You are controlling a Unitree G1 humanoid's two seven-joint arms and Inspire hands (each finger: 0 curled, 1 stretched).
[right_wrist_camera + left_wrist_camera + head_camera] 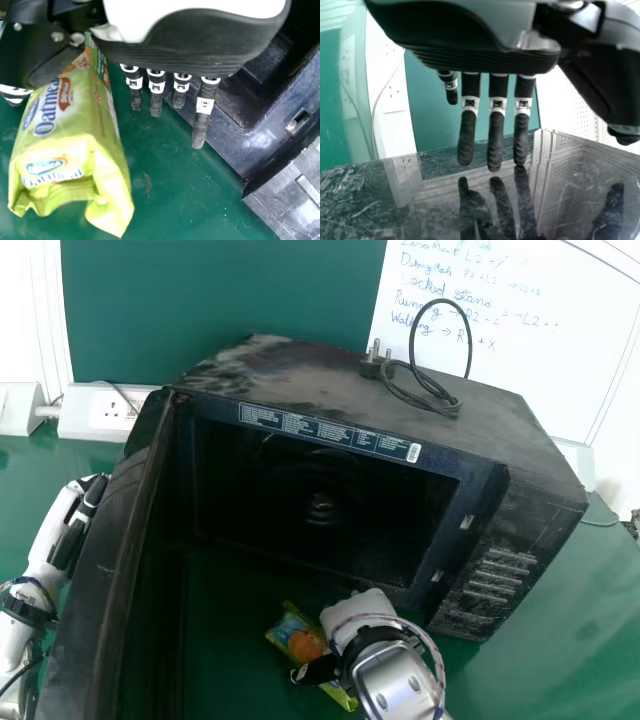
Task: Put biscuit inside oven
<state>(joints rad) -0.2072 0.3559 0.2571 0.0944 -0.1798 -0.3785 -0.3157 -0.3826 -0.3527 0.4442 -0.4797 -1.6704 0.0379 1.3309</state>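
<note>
Hanging at the left, just outside the oven door, the left hand [68, 536] is seen with its fingers straight and nothing is held by it. Next to it, the oven door [88, 610] is swung wide open toward the camera. Then the biscuit pack [305, 645] is found, laid on the green table [225, 640] in front of the oven opening, so it is outside the oven [330, 395]. By its right side the right hand [362, 615] is placed; its fingers are stretched and not curled on the pack, while its thumb is put over the pack, but whether the pack is touched cannot be told. Farther right, a coiled black cable [432, 400] with plug is rested on the oven top, before a whiteboard [530, 350] with handwriting.
</note>
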